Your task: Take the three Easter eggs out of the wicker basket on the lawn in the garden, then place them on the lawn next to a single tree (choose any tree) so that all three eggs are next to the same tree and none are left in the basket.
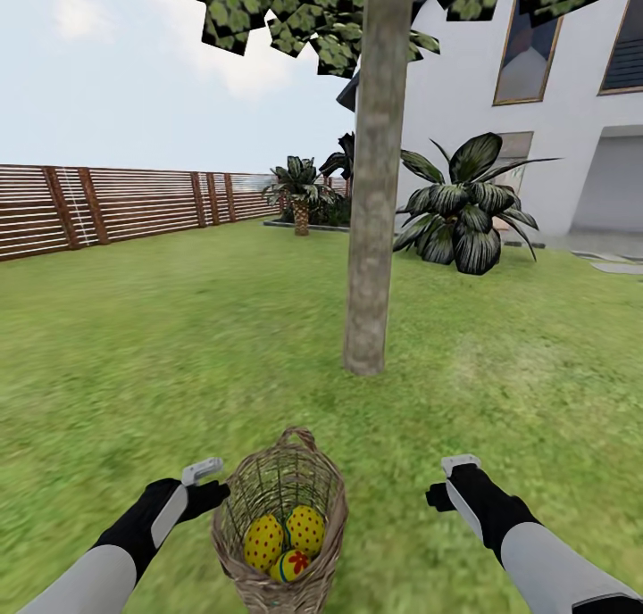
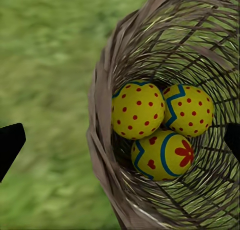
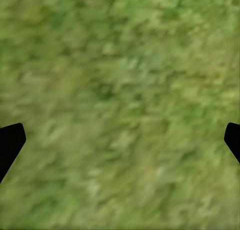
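Note:
The brown wicker basket (image 1: 279,525) stands on the lawn (image 1: 161,355) just in front of me, between my arms. Three yellow Easter eggs (image 1: 284,540) with red dots and blue-green stripes lie in its bottom; the left wrist view shows these eggs (image 2: 159,125) inside the basket (image 2: 107,155). My left gripper (image 1: 207,485) hovers beside the basket's left rim, open, its fingertips (image 2: 10,142) wide apart. My right gripper (image 1: 451,480) hangs open over bare grass (image 3: 120,104) to the basket's right, fingertips (image 3: 10,140) spread. The tree (image 1: 375,194) with a grey-brown trunk rises a short way behind the basket.
A brown slatted fence (image 1: 116,205) runs along the far left. A white house (image 1: 536,105) stands at the right, with a dark broad-leaved shrub (image 1: 464,208) before it and a short palm (image 1: 300,190) to its left, near the fence. Open grass spreads around the trunk.

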